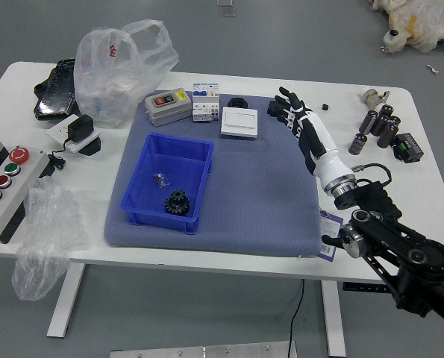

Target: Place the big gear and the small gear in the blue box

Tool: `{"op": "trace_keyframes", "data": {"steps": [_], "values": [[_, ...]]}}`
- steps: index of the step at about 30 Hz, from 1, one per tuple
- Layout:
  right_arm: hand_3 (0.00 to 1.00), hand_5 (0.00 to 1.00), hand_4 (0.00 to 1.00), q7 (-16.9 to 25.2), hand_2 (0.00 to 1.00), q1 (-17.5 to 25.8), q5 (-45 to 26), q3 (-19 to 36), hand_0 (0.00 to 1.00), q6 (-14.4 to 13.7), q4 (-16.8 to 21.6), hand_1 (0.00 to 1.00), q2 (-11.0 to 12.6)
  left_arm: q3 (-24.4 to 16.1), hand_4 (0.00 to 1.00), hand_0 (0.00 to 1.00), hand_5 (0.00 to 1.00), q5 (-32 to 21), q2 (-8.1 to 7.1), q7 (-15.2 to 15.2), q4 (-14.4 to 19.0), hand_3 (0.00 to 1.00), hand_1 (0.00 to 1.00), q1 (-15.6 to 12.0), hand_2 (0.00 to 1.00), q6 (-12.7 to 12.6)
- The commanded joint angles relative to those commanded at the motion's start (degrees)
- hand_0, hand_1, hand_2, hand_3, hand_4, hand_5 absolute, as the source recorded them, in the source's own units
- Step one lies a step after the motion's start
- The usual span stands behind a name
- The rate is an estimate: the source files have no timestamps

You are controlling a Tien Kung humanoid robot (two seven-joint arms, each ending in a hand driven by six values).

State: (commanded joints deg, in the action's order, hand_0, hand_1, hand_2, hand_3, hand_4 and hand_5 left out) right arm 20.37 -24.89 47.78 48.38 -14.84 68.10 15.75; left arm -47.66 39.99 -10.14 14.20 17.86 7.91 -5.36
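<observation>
Gear (pixel 177 202), black and toothed, is contained in the blue box (pixel 164 220), near a small silvery piece (pixel 161 180) that cannot be clearly identified. The right hand (pixel 310 133) is held over the mat's (pixel 255 198) far right corner, fingers loosely extended, nothing gripped.

My right hand (pixel 300 123) is black and white. I see a white surface (pixel 132 255), a grey-blue mat (pixel 259 194), a vivid blue box (pixel 136 183), a black gear (pixel 177 203), and red, green, yellow and blue buttons (pixel 19 155) on a white-and-black panel (pixel 26 183).
</observation>
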Motion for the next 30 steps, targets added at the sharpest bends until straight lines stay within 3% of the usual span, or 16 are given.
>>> {"op": "trace_keyframes", "data": {"steps": [1, 6, 7, 12, 13, 24, 25, 30], "values": [[0.998, 0.998, 0.998, 0.1, 0.932, 0.3, 0.0, 0.9, 0.841, -0.3, -0.2, 0.687, 0.0, 0.0, 0.743, 0.656, 0.613, 0.0, 0.02, 0.0, 0.0, 0.745, 0.586, 0.0, 0.585, 0.0], [0.998, 0.998, 0.998, 1.1, 0.932, 1.6, 0.3, 5.2, 0.841, -2.9, -0.2, 0.687, 0.3, 0.1, 0.743, 0.656, 0.613, 0.0, 0.06, -0.1, 0.0, 0.745, 0.586, 0.0, 0.585, 0.0], [0.998, 0.998, 0.998, 1.5, 0.766, 1.9, -0.2, 6.2, 0.926, -3.3, -0.1, 0.317, 0.4, 0.1, 0.743, 0.656, 0.613, 0.0, 0.08, -0.1, 0.0, 0.745, 0.586, 0.0, 0.585, 0.0], [0.998, 0.998, 0.998, 3.8, 0.766, 3.5, -5.2, 9.3, 0.926, -3.4, 0.2, 0.317, 0.7, 0.0, 0.743, 0.656, 0.613, 0.1, 0.16, 0.0, 0.0, 0.745, 0.586, -0.2, 0.585, 0.0], [0.998, 0.998, 0.998, 4.2, 0.728, 3.8, -6.4, 9.7, 0.928, -3.0, 0.2, 0.259, 0.8, -0.1, 0.743, 0.656, 0.613, 0.2, 0.16, 0.0, 0.0, 0.746, 0.587, -0.2, 0.585, 0.0], [0.998, 0.998, 0.998, 5.9, 0.721, 6.9, -17.3, 11.6, 0.916, 1.5, 0.6, 0.233, 0.9, -0.2, 0.743, 0.656, 0.613, 0.5, 0.24, 0.1, 0.0, 0.745, 0.586, -0.3, 0.585, 0.1], [0.998, 0.998, 0.998, 6.0, 0.772, 7.1, -18.3, 11.7, 0.908, 2.1, 0.8, 0.228, 1.0, -0.3, 0.743, 0.657, 0.613, 0.5, 0.24, 0.1, 0.0, 0.745, 0.585, -0.3, 0.585, 0.1], [0.998, 0.998, 0.998, 6.4, 0.772, 7.7, -21.7, 11.9, 0.908, 4.0, 1.5, 0.228, 1.2, -0.2, 0.743, 0.657, 0.613, 0.5, 0.22, 0.0, 0.0, 0.745, 0.585, -0.3, 0.585, 0.1]]}}
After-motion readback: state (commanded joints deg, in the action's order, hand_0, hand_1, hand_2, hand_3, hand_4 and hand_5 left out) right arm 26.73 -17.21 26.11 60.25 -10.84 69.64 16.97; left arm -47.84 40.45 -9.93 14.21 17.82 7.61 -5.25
